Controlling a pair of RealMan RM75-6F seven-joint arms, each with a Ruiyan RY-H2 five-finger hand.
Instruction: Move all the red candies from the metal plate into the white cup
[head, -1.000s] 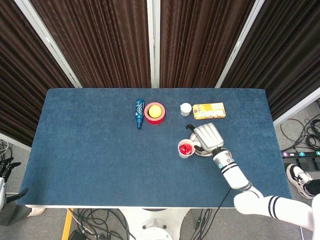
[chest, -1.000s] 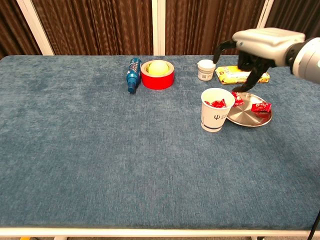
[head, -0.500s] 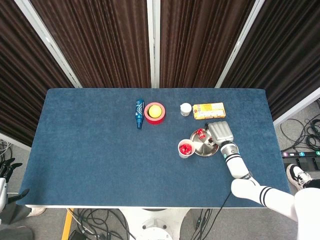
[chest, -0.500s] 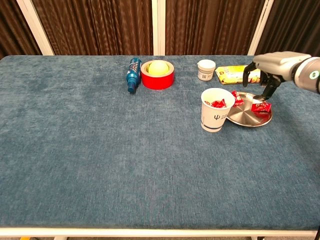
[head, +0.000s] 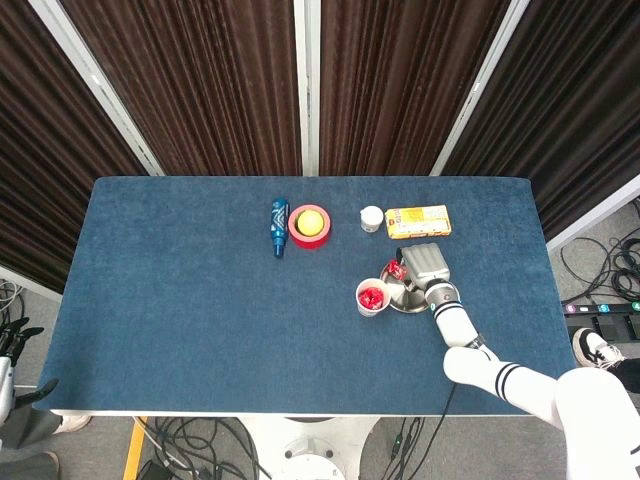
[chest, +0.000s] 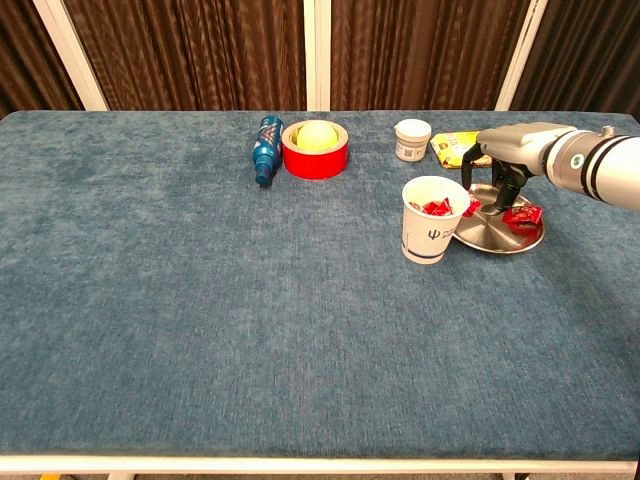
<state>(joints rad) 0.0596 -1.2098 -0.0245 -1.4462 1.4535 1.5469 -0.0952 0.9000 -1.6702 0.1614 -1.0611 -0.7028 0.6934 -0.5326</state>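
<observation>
Two red candies are visible on the round metal plate: one red candy lies on the plate's right side, and another sits at its left edge, just beside the white paper cup, which already holds several red pieces. A second ago the right hand hung higher over the plate; half a second ago it had swung out toward the plate's right side; now it has come back in and dropped low over the middle of the plate, fingers pointing down between the two candies, their tips seemingly touching the metal. The fingers are curled but parted, and I see nothing caught between them, though the head view hides the underside. The left hand shows only at the left edge of the head view.

My reading is that the hand is settling for another pick, probably the candy by the cup, so the task is partly done with at least two pieces left. The cup stands touching or nearly touching the plate's rim, so a careless sweep could knock it.
</observation>
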